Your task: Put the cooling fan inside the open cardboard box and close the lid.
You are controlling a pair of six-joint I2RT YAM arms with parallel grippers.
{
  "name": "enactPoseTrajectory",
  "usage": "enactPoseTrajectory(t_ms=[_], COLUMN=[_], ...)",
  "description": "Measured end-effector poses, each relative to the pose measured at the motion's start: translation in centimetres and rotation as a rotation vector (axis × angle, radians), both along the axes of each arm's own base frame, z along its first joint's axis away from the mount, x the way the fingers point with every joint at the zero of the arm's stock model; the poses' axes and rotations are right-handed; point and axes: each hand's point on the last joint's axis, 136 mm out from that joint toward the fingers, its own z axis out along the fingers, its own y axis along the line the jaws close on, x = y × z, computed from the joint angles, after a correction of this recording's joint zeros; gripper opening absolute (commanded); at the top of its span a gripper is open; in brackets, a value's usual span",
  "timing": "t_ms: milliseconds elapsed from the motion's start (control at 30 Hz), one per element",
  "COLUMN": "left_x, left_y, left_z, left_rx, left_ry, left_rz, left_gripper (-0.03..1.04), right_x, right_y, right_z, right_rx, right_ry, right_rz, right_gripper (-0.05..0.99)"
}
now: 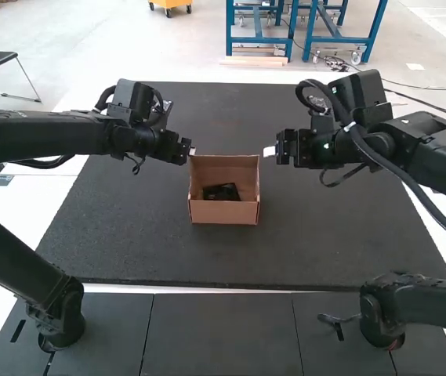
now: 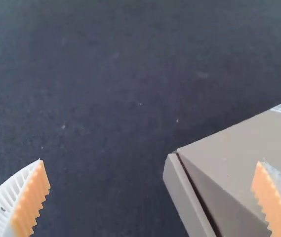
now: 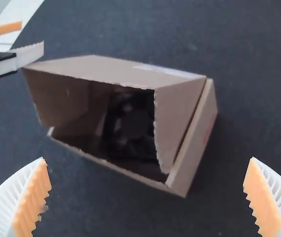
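Observation:
An open cardboard box (image 1: 224, 201) stands in the middle of the black mat, with the black cooling fan (image 1: 221, 192) lying inside it. In the right wrist view the fan (image 3: 130, 126) shows dark at the bottom of the box (image 3: 184, 148), whose lid flap stands up. My left gripper (image 1: 189, 150) hovers open at the box's far left corner; a corner of the box (image 2: 229, 173) lies between its fingers. My right gripper (image 1: 272, 151) hovers open just past the box's far right corner, with nothing in it. The left gripper's fingertips (image 3: 17, 49) show beyond the box.
The black mat (image 1: 128, 227) covers most of the table, with white tabletop (image 1: 19, 196) around it. The arm bases stand at the near edge.

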Motion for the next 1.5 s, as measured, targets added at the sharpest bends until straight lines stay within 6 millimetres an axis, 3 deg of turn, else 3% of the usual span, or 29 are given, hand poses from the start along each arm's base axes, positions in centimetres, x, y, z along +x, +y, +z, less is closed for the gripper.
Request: enactPoseTrajectory(t_ms=[167, 367, 500, 767, 900, 1033, 1300, 1500], left_x=[0.0, -1.0, -1.2, -2.3, -2.8, -3.1, -3.2, -4.1], left_y=[0.0, 0.1, -0.4, -3.9, -4.9, -5.1, -5.1, -4.6], left_z=[-0.2, -2.8, -3.1, -2.4, -3.5, -4.7, -5.1, -7.7], left_rx=[0.005, 0.009, -0.003, -0.037, -0.031, -0.02, -0.018, 0.005], left_ry=[-0.008, 0.026, 0.025, 0.0, 0.028, 0.063, 0.074, 0.131], left_rz=[-0.006, -0.02, -0.041, -0.146, -0.175, -0.184, -0.186, -0.184], left_gripper=[0.96, 0.96, 0.96, 0.96, 0.96, 0.96, 0.96, 0.96], right_x=[0.0, 0.0, 0.0, 0.0, 0.0, 0.0, 0.0, 0.0], right_y=[0.0, 0.0, 0.0, 0.0, 0.0, 0.0, 0.0, 0.0], right_z=[0.0, 0.0, 0.0, 0.0, 0.0, 0.0, 0.0, 0.0], right_rx=[-0.002, -0.007, -0.007, -0.009, -0.009, -0.009, -0.009, -0.01], right_ry=[-0.003, -0.005, -0.006, -0.008, -0.008, -0.008, -0.007, -0.007], right_rz=[0.002, 0.007, 0.007, 0.009, 0.009, 0.009, 0.009, 0.009], right_gripper=[0.89, 0.89, 0.89, 0.89, 0.89, 0.89, 0.89, 0.89])
